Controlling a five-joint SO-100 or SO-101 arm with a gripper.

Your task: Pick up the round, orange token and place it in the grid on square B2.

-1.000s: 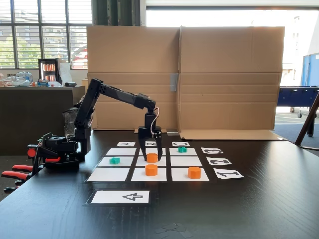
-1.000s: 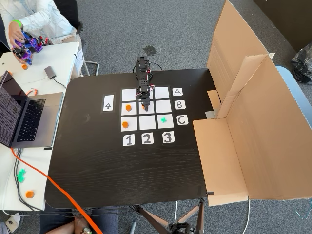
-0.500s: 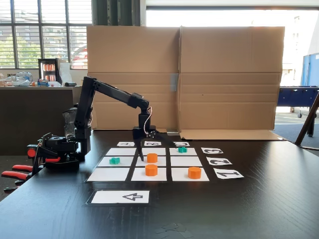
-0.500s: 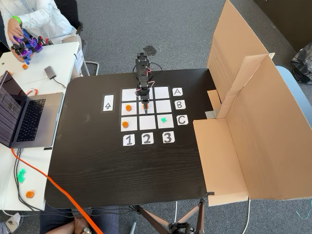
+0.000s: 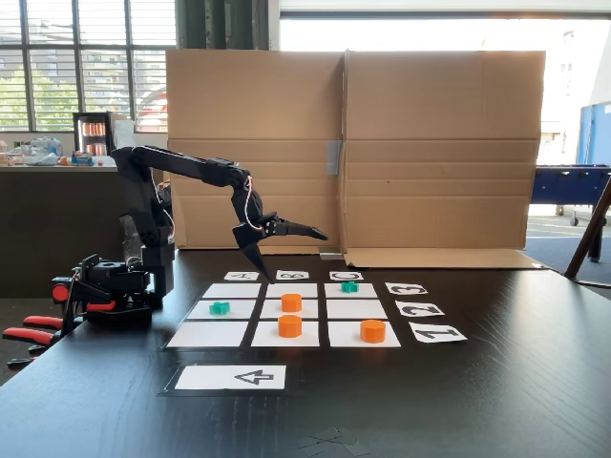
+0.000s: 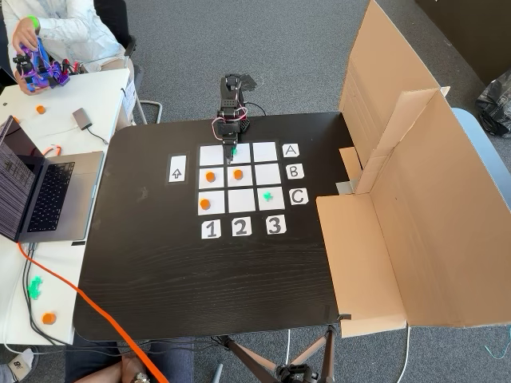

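Three orange tokens (image 5: 291, 301) and two green crosses (image 5: 220, 307) on the grid (image 5: 206, 334); tool (image 5: 291, 252) splayed (empty).

Matt white paper grid (image 5: 355, 309) (dark woodgrain table (image 5: 496, 401)); cardboard backdrop (image 5: 439, 143).

1. Black wood-grain worktop (image 6: 200, 279) stands on grey carpet floor (image 6: 303, 56).
2. Folded cardboard screen (image 5: 353, 143) stands along the worktop's far edge in a fixed view.
3. Gridded windows (image 5: 86, 57) admit bright daylight at upper left.
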